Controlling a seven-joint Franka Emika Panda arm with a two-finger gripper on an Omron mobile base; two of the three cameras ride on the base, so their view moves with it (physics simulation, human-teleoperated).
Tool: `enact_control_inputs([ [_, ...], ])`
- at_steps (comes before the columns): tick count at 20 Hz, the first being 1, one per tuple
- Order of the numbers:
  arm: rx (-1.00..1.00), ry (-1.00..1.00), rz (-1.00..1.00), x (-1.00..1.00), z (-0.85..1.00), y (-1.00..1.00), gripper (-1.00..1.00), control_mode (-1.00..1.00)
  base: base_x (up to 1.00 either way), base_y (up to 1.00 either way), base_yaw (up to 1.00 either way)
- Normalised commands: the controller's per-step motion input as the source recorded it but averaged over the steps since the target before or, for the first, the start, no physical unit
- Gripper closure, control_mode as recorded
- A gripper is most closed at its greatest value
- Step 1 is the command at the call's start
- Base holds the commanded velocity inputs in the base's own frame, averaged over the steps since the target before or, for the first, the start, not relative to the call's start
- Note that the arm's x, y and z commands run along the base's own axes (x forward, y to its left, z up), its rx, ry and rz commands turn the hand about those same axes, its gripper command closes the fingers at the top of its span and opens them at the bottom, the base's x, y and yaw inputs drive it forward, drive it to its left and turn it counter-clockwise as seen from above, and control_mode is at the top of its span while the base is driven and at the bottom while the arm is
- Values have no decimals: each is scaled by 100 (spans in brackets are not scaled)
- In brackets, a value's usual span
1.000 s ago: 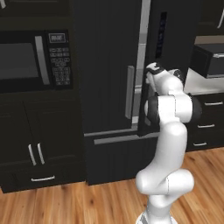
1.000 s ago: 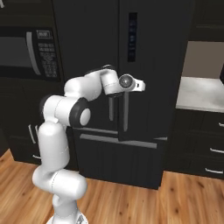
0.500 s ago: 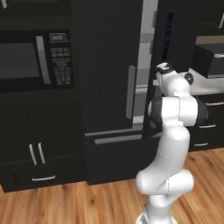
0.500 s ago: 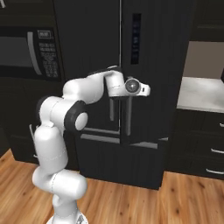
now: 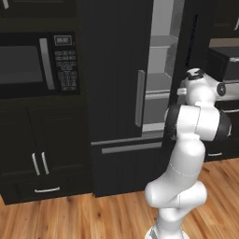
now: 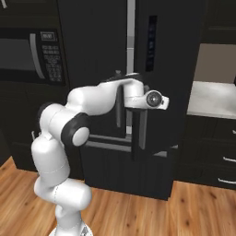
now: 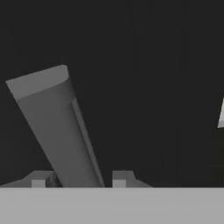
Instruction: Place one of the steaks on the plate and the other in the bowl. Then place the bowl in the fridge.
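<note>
Kitchen: fridge (image 5: 116, 70) right door swung wider vs prior; tool (image 7: 78, 179) clamped on door handle (image 7: 57, 127).

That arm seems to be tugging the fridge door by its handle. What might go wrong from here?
The gripper straddles the grey handle near its end, so it might slip off as the door swings. The fridge is open only partway, likely too narrow for a bowl. The bent arm sits close to the door and might get bumped.
</note>
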Motion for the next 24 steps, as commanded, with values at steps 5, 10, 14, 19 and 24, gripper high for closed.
enact_control_inputs([
  [5,7,0,4,-48,0,-100,100,-100,0,0,0],
  [10,5,0,3,-20,1,-67,-100,-100,0,0,0],
  [14,4,0,3,-27,12,-58,-100,-100,0,0,0],
  [19,1,-3,-3,-43,25,-17,-100,-100,0,0,0],
  [24,-1,-16,-24,-73,8,14,-100,-100,0,0,0],
])
